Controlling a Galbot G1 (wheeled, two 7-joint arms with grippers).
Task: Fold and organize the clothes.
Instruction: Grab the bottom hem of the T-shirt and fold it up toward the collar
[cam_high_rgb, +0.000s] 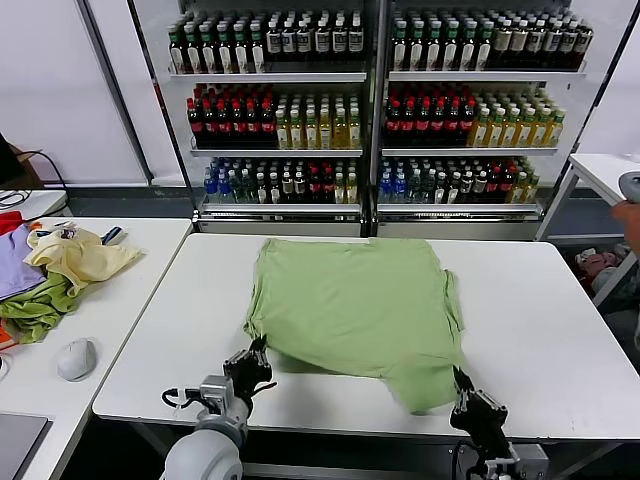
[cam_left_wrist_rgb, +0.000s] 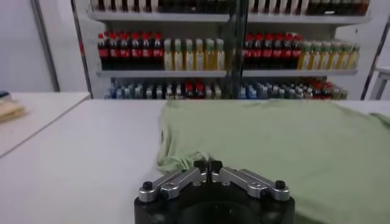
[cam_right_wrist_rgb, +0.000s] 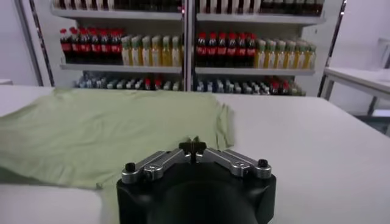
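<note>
Nearest, at the bottom of the head view, 2 grippers are seen at the near hem of the light green T-shirt. The left gripper sits lower left of centre at the near left corner of the cloth, and its wrist view shows the jaws brought together with a small pucker of fabric at the tips, so it is judged to be pinching the hem. The right gripper is lower right of centre at the near right corner; its jaws are also closed, with green cloth lying right up to the tips, and a pinch on the hem edge is judged likely.

Beyond them, the far part of the T-shirt lies across the middle of the white table, plain side up, with its near edge raised off the table. It is judged to be light, soft and limp: it will drape and sag between grips, slide easily on the smooth top, and crease wherever it is bunched. The 2 near corners are the sensible holds, taken evenly so the fold stays square.

Farther off, at the left edge of the frame, a heap of garments lies on a side table, and drinks shelves fill the top.
</note>
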